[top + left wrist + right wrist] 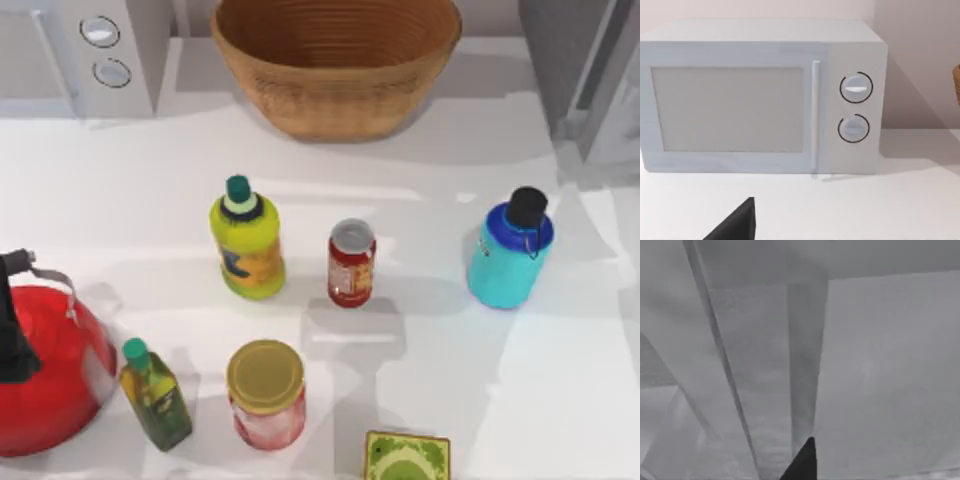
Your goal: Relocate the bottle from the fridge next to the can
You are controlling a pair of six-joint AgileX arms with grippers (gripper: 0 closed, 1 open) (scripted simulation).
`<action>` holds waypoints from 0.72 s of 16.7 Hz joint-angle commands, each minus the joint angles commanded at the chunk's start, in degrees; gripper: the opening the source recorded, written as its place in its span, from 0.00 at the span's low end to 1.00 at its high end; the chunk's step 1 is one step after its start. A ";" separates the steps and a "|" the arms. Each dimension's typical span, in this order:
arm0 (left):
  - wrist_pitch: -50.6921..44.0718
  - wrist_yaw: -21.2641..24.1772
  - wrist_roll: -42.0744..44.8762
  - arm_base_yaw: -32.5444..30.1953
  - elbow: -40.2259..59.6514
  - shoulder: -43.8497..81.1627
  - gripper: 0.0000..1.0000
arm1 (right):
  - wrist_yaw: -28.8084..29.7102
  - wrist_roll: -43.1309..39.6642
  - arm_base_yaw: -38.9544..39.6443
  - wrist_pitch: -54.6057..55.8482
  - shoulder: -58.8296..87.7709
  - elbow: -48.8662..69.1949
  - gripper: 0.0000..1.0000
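The bottle [509, 255] is a stout turquoise container with a blue shoulder, a black cap and a thin loop strap hanging from the neck. It stands upright on the white counter [440, 370], right of centre. The can [351, 262], red with a silver top and a pale label, stands upright to the bottle's left, with a clear gap of bare counter between them. The fridge [585, 75], grey with a pale door panel, occupies the far right corner, beyond the bottle and apart from it.

Other items on the counter: a yellow-green bottle [246, 240] left of the can; a glass jar with a gold lid [266, 392] near the front; a small dark-green square bottle [156, 393] to its left; a red kettle [45, 365] at the near left edge; a green box [406, 458] at the near edge; a wicker basket [336, 60] at the far centre; a white microwave [762, 95] at the far left.

The left hand [735, 222] appears as a dark fingertip facing the microwave; the right hand [802, 460] appears as a dark fingertip against grey panels. Whether either hand is wide or narrow cannot be told. Neither hand is at the bottle.
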 joint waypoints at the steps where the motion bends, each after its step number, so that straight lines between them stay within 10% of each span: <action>1: 0.00 0.00 0.00 0.00 0.00 0.00 1.00 | 0.80 0.74 0.81 0.45 -0.34 -0.36 1.00; 12: 0.00 0.00 0.00 0.00 0.00 0.00 1.00 | 1.47 0.66 0.16 -2.07 10.05 11.22 1.00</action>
